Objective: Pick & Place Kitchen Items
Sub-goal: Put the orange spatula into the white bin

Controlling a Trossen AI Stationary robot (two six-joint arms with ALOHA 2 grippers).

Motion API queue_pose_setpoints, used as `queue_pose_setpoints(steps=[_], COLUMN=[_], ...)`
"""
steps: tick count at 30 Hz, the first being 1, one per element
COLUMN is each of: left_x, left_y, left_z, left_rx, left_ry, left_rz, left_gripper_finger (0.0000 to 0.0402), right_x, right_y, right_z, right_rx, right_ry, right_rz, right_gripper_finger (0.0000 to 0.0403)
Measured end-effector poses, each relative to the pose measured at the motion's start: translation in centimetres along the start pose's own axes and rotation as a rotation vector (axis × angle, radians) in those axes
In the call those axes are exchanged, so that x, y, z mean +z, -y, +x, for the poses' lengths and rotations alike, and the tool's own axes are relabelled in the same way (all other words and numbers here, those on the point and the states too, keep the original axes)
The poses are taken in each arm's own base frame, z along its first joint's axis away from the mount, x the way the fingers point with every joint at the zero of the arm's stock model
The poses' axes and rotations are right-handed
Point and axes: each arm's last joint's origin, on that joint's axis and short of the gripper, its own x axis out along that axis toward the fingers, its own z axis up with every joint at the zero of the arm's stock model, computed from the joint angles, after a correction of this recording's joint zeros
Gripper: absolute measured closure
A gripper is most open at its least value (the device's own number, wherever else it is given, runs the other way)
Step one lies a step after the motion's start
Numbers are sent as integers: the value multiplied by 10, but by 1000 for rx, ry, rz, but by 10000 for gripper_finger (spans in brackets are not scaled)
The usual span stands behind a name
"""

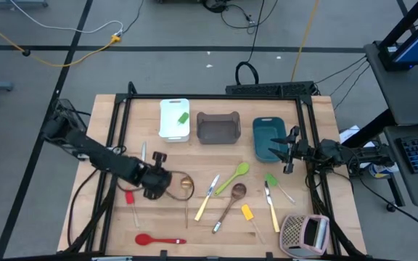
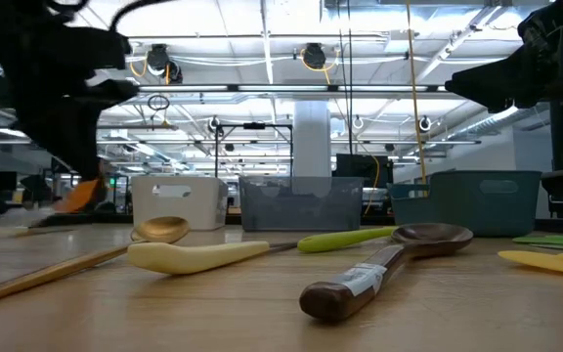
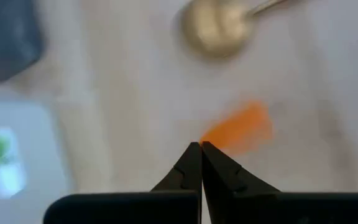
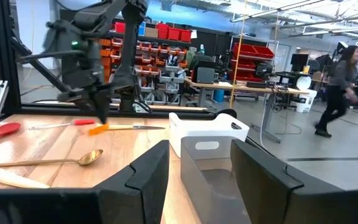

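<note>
My left gripper (image 1: 154,183) hangs over the table's left half, shut, with the orange spatula (image 4: 98,129) at its fingertips. The spatula's thin handle (image 4: 138,127) runs off to the left. The gold ladle (image 1: 186,185) lies just to the right of this gripper. Cream-handled knives (image 1: 205,199), a lime spoon (image 1: 236,174), a brown spoon (image 1: 232,197), a yellow spatula (image 1: 247,212) and a green spatula (image 1: 273,181) lie mid-table. The red spatula (image 1: 130,197) and red spoon (image 1: 158,240) lie near the front. My right gripper (image 1: 276,152) hovers open over the teal tub (image 1: 265,130). My left gripper holds the orange spatula at its blade end (image 3: 213,138), pinched between the two shut fingers, which come from above pointing down. The fingertips (image 3: 194,155) hide the exact spot. The blade (image 2: 81,196) shows raised above the tabletop. Whether the handle rests on the table, I cannot tell.
A white tub (image 1: 174,119) with a green item inside, a grey tub (image 1: 218,128) and the teal tub stand in a row along the far edge. The grater (image 1: 305,233) lies at the near right corner. A person (image 4: 337,93) walks in the room beyond the table.
</note>
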Motion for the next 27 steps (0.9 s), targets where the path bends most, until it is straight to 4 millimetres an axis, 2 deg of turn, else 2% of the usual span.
queue_pose_setpoints(steps=[11,18,27], left_x=[-1,-1,21], left_y=[-35,-57,-114], left_z=[8,7,-23], left_rx=[28,173,304], left_ry=[-32,-73,-123], left_rz=[26,140,301], left_gripper_finger=[401,401,401], right_x=[0,0,0], right_y=[0,0,0], right_z=[0,0,0], right_rx=[0,0,0], right_ry=[0,0,0], right_rz=[0,-2,-16], right_gripper_finger=[238,238,238])
